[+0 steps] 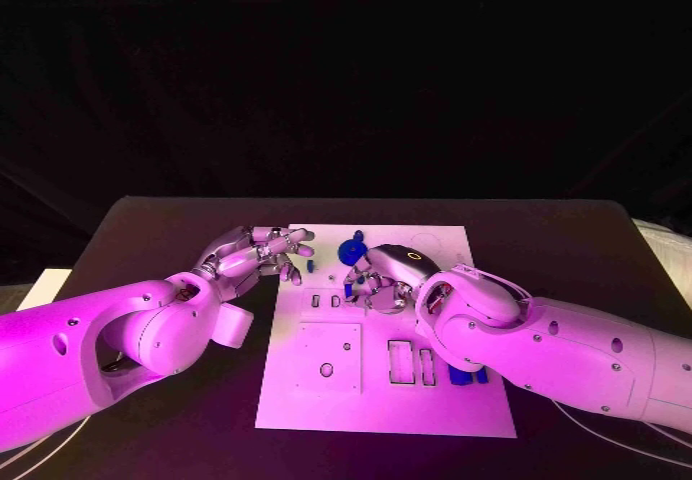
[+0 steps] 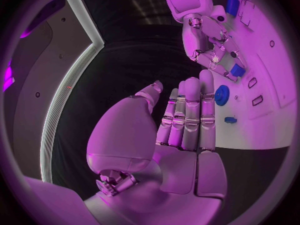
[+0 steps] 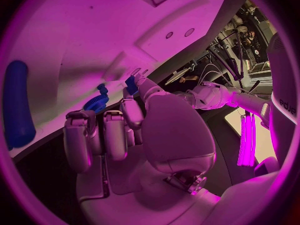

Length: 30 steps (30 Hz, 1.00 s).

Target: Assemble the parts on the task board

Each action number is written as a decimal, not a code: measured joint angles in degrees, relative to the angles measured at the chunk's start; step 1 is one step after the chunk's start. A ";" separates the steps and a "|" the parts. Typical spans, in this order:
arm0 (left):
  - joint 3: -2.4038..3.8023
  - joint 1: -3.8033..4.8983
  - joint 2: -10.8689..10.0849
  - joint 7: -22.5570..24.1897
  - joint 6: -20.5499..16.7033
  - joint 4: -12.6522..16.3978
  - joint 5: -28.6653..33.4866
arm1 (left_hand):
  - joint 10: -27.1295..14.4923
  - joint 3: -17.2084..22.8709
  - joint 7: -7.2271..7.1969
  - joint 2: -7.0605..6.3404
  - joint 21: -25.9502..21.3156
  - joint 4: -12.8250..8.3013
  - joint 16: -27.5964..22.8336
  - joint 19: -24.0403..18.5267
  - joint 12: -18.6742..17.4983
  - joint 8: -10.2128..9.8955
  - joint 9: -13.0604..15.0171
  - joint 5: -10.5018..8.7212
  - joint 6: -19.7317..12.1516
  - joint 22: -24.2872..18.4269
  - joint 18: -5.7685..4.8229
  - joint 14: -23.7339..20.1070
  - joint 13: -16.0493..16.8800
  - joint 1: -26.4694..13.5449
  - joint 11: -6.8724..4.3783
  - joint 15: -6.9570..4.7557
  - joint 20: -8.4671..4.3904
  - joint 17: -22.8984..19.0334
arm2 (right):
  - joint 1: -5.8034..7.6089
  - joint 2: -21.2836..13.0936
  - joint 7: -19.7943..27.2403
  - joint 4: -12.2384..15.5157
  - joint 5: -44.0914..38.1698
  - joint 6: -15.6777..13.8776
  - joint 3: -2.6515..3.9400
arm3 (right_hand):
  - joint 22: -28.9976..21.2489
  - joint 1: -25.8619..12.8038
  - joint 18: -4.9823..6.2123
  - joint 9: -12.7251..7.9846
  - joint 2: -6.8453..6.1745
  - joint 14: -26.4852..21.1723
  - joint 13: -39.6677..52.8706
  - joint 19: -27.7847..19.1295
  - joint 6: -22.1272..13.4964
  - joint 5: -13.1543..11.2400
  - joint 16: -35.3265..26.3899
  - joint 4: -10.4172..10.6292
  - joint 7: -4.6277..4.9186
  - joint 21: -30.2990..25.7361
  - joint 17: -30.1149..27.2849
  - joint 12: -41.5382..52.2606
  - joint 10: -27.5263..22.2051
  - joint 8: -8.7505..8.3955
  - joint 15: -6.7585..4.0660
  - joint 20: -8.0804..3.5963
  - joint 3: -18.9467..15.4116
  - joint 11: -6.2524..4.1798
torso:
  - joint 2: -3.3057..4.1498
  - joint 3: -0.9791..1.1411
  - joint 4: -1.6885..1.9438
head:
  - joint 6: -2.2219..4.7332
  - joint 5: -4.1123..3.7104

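The white task board (image 1: 433, 400) lies in the middle of the black tabletop (image 1: 144, 230), and both arms reach over it from the near side.

The left robot hand (image 1: 260, 255) hovers at the board's left edge, near its far corner. Its fingers (image 2: 190, 110) are held straight and side by side, the thumb set a little apart, and nothing is in its grasp, so it is open. In the left wrist view a round blue gear (image 2: 222, 95) sits on the board just beyond the fingertips, and a small blue piece (image 2: 230, 119) lies on the board close beside the gear.

The right robot hand (image 1: 382, 275) is over the far half of the board, palm down, its fingers bent towards the board's surface. In the right wrist view its fingertips (image 3: 131, 92) are closed around a small blue part (image 3: 130, 81), which is held well above the board. A blue toothed part (image 3: 95, 102) lies on the board just beside those fingers.

In the head view another blue part (image 1: 355, 245) stands on the board just beyond the right robot hand. A longer blue piece (image 1: 464, 375) lies near the board's right edge, partly hidden by the right arm (image 1: 562, 350). Two upright slots (image 1: 411, 362) are cut into the near half of the board.
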 measured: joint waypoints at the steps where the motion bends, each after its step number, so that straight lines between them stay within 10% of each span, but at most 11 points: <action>1: 0.00 0.00 0.01 0.00 0.01 0.00 0.01 | 0.00 0.00 0.00 0.00 0.00 0.00 0.00 0.00 0.00 0.00 0.00 0.00 0.00 0.00 0.00 0.00 0.00 0.00 0.00 0.00 0.00 0.00 | -0.03 0.13 -0.18 -0.10 -0.17 0.13 -0.02 | 0.00 0.00 0.00 0.00 0.00 0.00 0.00 0.00 -0.02 0.00 0.00 0.00 -0.01 0.00 0.00 0.00 0.00 -0.04 0.00 0.00 0.01 0.00 | 0.00 0.00 0.00 | -0.10 0.04; 30: 0.00 0.00 0.18 -0.04 0.22 0.05 0.11 | 0.00 0.16 0.00 0.23 0.00 -0.16 -0.22 0.00 0.00 0.00 0.00 0.00 0.00 0.00 0.00 -0.20 0.03 0.23 0.00 0.20 0.00 -0.04 | -0.19 1.47 -2.08 -0.77 -2.37 3.44 -0.19 | -0.01 -0.45 0.00 -0.10 0.01 0.00 -0.21 0.00 -0.57 -0.02 -0.18 0.15 0.18 0.00 0.04 -0.70 -0.10 -0.45 0.00 0.01 -0.16 0.10 | -0.07 0.00 -0.03 | -1.08 0.56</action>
